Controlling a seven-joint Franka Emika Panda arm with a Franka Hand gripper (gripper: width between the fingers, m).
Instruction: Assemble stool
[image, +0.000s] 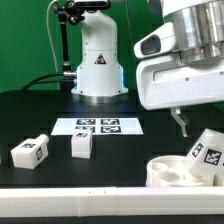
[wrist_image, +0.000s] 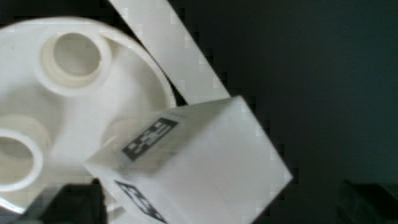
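The stool's round white seat (image: 168, 172) lies at the front on the exterior view's right; the wrist view shows round holes in the seat (wrist_image: 45, 95). One tagged leg (image: 206, 150) leans tilted on the seat's right side, and it fills the wrist view as a white block (wrist_image: 205, 160). My gripper (image: 190, 128) hangs just above this leg, open; one dark finger (image: 182, 122) shows clear of it. Two more legs (image: 30, 151) (image: 82, 145) rest on the black table at the exterior view's left.
The marker board (image: 97, 126) lies mid-table before the arm's base (image: 98, 65). A white rail (image: 90, 196) runs along the front edge and shows in the wrist view as a white strip (wrist_image: 164, 45) past the seat.
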